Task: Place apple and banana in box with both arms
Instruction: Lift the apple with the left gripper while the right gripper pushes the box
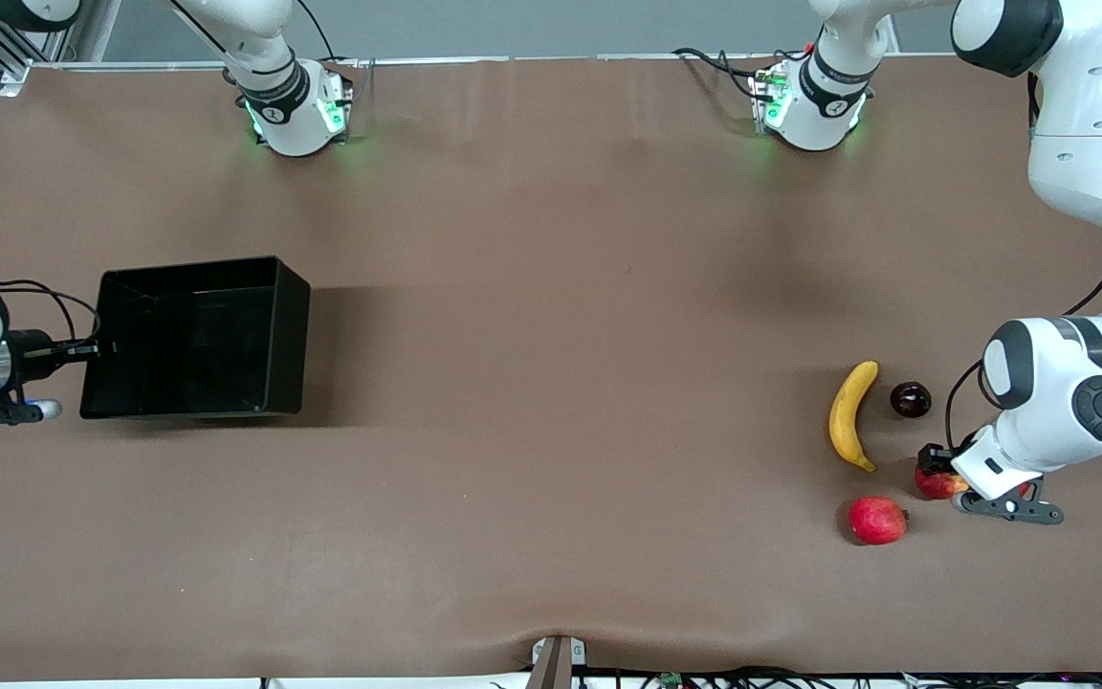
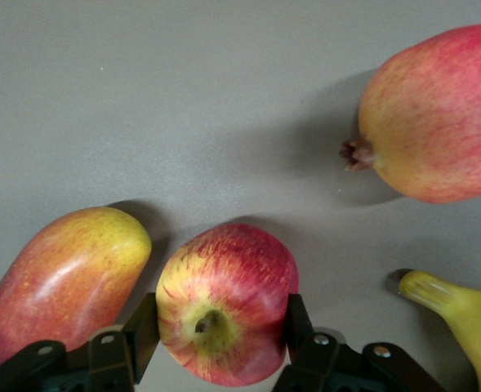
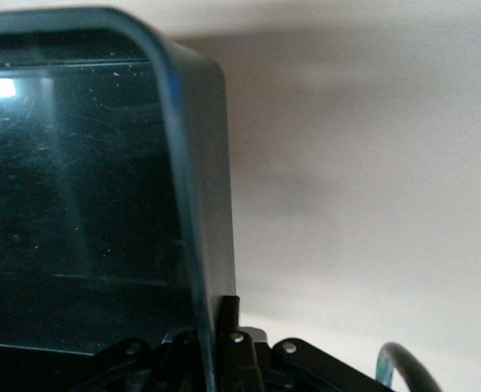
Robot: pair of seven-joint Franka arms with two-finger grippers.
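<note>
The apple (image 1: 936,484) lies on the table at the left arm's end, between the fingers of my left gripper (image 1: 934,471). In the left wrist view both fingers (image 2: 299,325) press against the sides of the apple (image 2: 224,314), stem dimple toward the camera. The banana (image 1: 852,414) lies beside it, toward the table's middle; its tip shows in the left wrist view (image 2: 460,314). The black box (image 1: 195,337) is at the right arm's end. My right gripper (image 1: 82,351) is shut on its end wall; the rim (image 3: 193,245) runs between the fingers (image 3: 229,314).
A pinkish-red round fruit (image 1: 876,520) lies nearer the front camera than the banana and shows in the left wrist view (image 2: 436,114). A dark round fruit (image 1: 910,399) lies beside the banana. A red-yellow mango-like fruit (image 2: 60,282) lies right beside the apple.
</note>
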